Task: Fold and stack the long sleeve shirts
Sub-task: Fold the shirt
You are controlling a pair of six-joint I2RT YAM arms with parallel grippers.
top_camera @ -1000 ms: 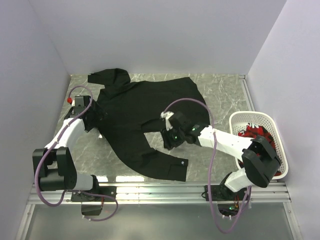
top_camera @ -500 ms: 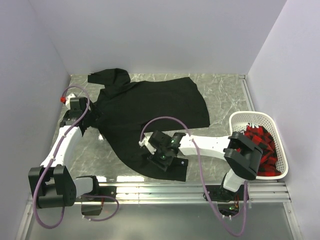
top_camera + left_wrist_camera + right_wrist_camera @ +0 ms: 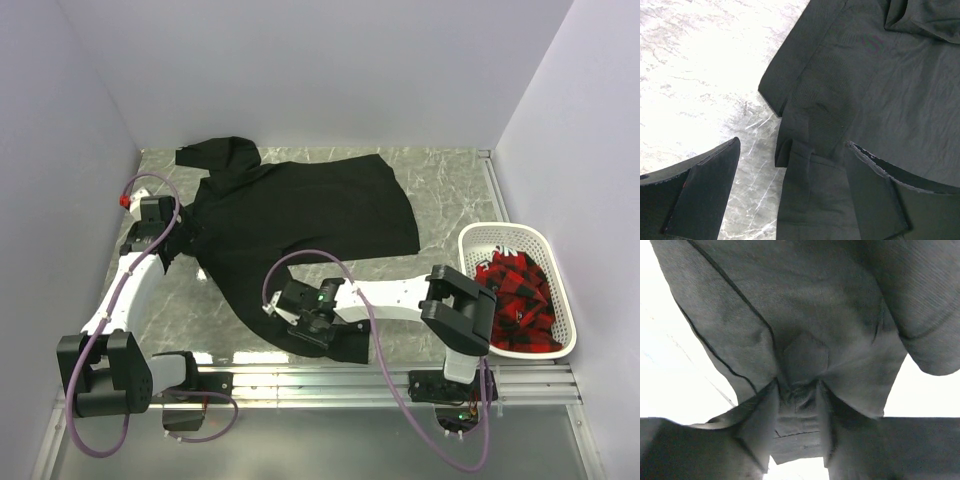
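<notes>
A black long sleeve shirt point(image 3: 300, 215) lies spread on the marble table, collar at the far left and one sleeve cuff point(image 3: 352, 342) near the front edge. My right gripper point(image 3: 303, 322) is closing on a fold of the shirt's cloth point(image 3: 799, 365) at its near edge; in the right wrist view point(image 3: 797, 402) the fabric bunches between the fingers. My left gripper point(image 3: 188, 243) is open over the shirt's left edge. In the left wrist view point(image 3: 790, 200) its fingers point(image 3: 705, 195) stand apart, with a folded edge of the shirt point(image 3: 805, 165) between them and nothing gripped.
A white basket point(image 3: 480, 240) at the right holds red and black garments point(image 3: 515, 290). Grey marble table point(image 3: 450, 190) shows around the shirt. Walls close in on the left, back and right. A metal rail point(image 3: 300, 378) runs along the near edge.
My right gripper has moved from the shirt's middle toward the near edge and down onto the cloth. My left arm shifted slightly left and has since held still.
</notes>
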